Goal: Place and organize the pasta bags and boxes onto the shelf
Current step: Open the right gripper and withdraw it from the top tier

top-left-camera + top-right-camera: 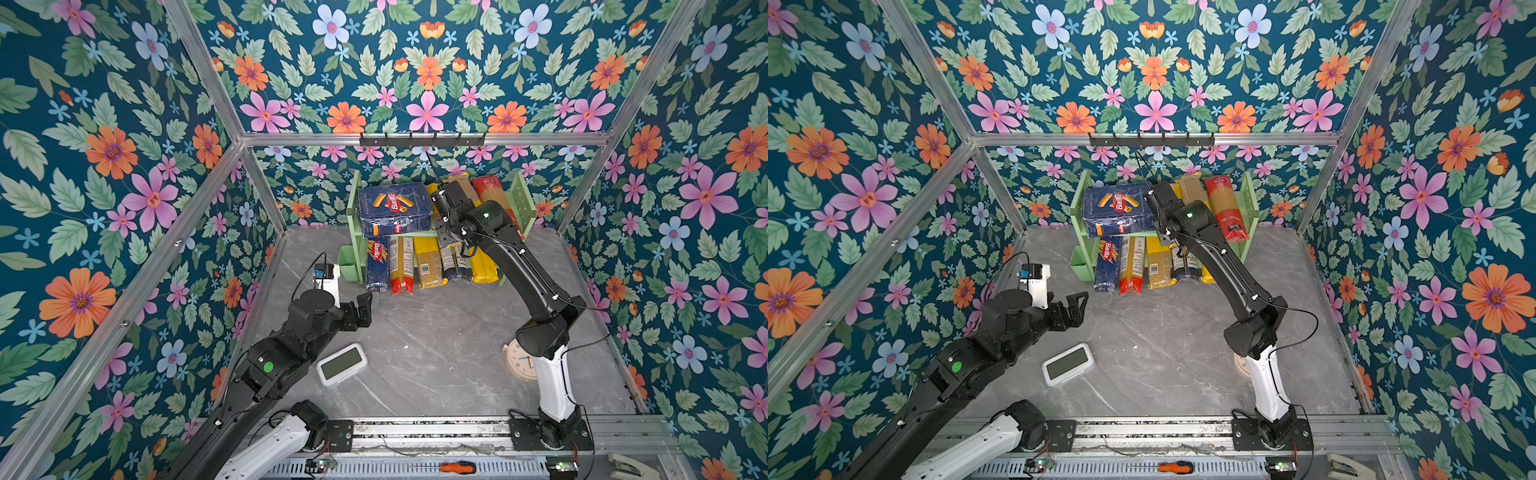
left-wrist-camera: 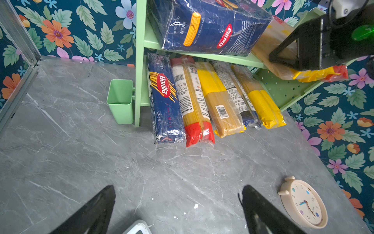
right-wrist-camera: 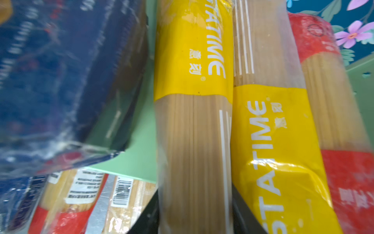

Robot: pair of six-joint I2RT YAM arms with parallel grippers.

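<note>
Five long packs lie side by side on the bottom tier of the shelf, ends poking out the front, with the narrow Barilla box nearest the green cup. Up top, the wide Barilla box sits on that same cup side. My right gripper is pinching a yellow-banded bag just beside it, with a second yellow bag and a red-ended bag beyond. Left gripper hangs spread wide out front of the shelf.

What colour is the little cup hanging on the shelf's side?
The cup is pale green, like the shelf; the left wrist view shows it best.
</note>
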